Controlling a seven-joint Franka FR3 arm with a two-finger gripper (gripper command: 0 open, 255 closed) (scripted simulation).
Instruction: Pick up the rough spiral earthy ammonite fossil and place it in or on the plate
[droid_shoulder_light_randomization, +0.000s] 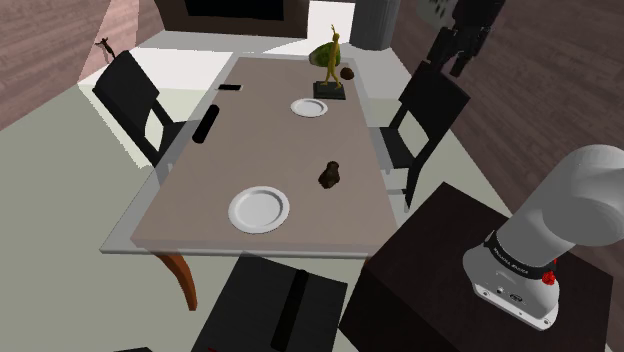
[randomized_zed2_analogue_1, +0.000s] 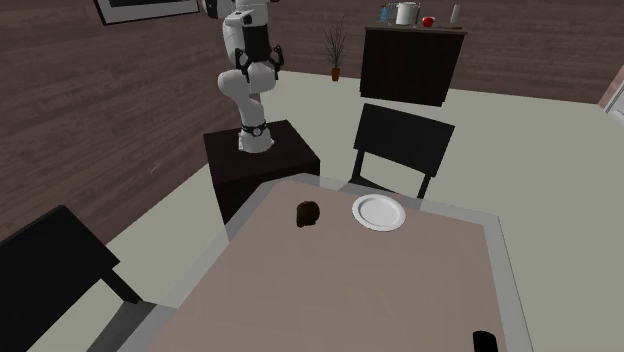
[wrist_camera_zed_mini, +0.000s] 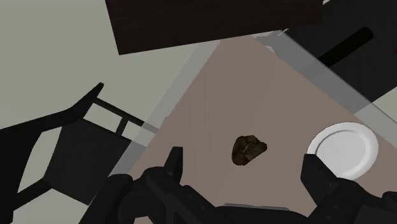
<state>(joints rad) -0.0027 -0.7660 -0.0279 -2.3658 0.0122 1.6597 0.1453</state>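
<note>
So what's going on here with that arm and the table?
A white arm is set to move the dark fossil onto a plate. The fossil lies on the table, beside the plate but apart from it. The gripper hangs open well above the fossil and holds nothing. The pick has not yet been made.

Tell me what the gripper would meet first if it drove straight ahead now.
Probably the dark ammonite fossil on the dining table, lying almost centred ahead of the open gripper. Depth is unclear; it could land on the table beside it.
</note>
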